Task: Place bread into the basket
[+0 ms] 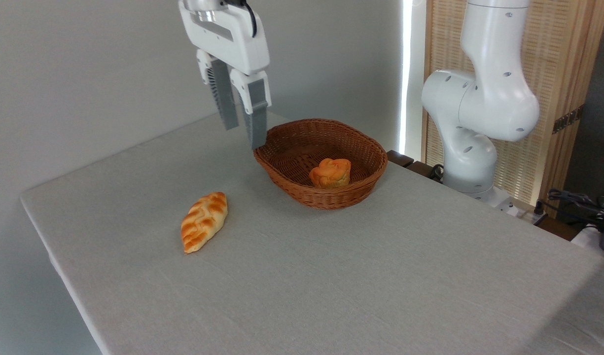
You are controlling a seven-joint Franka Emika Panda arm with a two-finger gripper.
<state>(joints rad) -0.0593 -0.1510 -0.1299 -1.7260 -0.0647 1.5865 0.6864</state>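
Inside the basket (282,170) I see the bun (330,172) resting, down and right of my gripper (243,133), whose fingers hang parted, holding nothing.

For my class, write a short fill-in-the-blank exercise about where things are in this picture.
1. The bun lies inside the ____.
2. The braided loaf lies on the ____, left of the basket.
3. The gripper holds ____.

Missing words: basket; table; nothing
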